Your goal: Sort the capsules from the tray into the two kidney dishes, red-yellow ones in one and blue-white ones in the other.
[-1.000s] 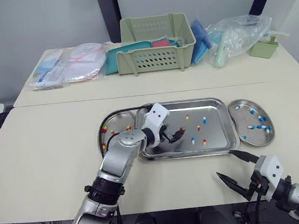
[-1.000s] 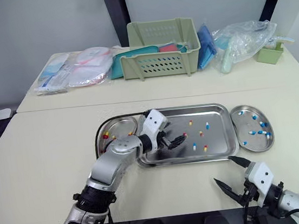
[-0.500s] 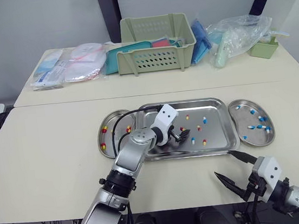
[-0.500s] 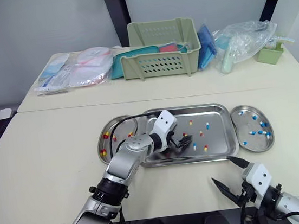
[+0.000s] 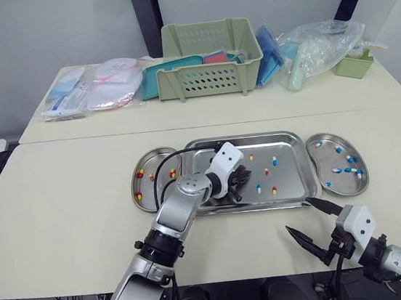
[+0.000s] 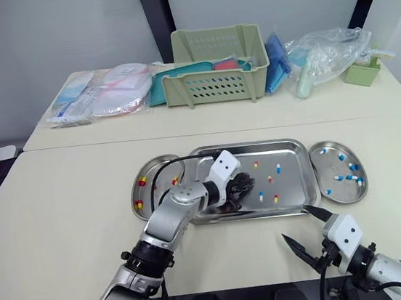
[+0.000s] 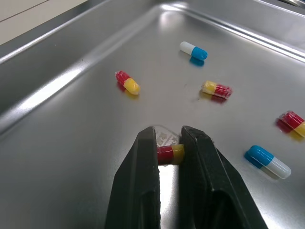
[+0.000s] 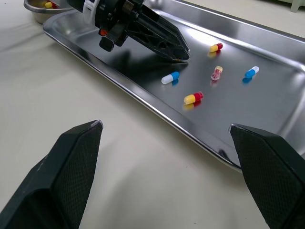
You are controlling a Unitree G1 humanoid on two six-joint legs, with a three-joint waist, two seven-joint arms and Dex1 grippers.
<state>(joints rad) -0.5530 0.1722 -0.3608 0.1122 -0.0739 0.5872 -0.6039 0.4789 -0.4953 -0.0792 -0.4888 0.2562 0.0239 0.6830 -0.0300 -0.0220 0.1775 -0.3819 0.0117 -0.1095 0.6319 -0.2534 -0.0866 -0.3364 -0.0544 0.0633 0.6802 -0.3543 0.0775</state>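
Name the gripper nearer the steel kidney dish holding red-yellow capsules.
Left. The left gripper, gripping a red-yellow capsule, is in the steel tray beside that dish; the right gripper is by the table's front edge.

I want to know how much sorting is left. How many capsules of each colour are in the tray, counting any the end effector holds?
Red-yellow capsules: 4 (one held by the left end effector)
Blue-white capsules: 2
Total in the tray: 6
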